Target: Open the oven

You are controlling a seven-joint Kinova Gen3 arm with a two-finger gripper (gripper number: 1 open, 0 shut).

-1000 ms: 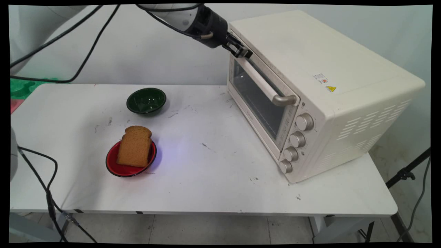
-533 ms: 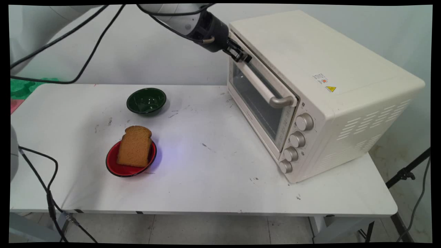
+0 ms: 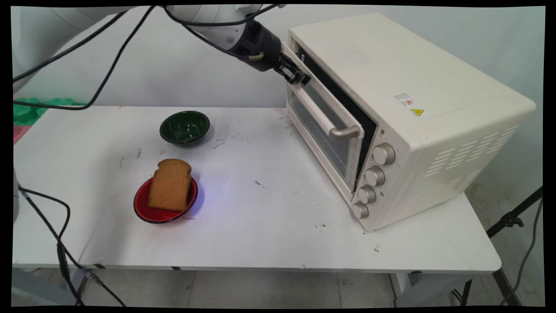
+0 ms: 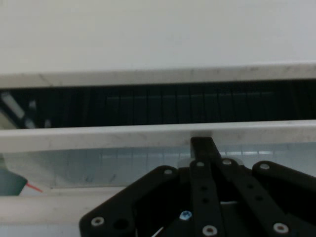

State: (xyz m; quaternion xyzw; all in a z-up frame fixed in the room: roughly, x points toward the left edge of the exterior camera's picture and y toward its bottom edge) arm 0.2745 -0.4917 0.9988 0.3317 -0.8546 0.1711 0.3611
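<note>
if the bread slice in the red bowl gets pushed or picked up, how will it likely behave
The bread slice leans on edge in the red bowl, its top over the rim, so a nudge would probably tip it flat. It looks toasted and firm, likely light and stiff, though it may crumble under a hard squeeze. The shallow bowl might slide on the smooth table.

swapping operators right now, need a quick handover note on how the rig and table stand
Gripper: shut, at the far end of the oven door handle.
Oven: door tilted partly open, a dark gap along its top edge; it was closed a second ago.
Bread slice stands in the red bowl; green bowl is empty, behind it.
Nothing is in the oven that I can see.
</note>
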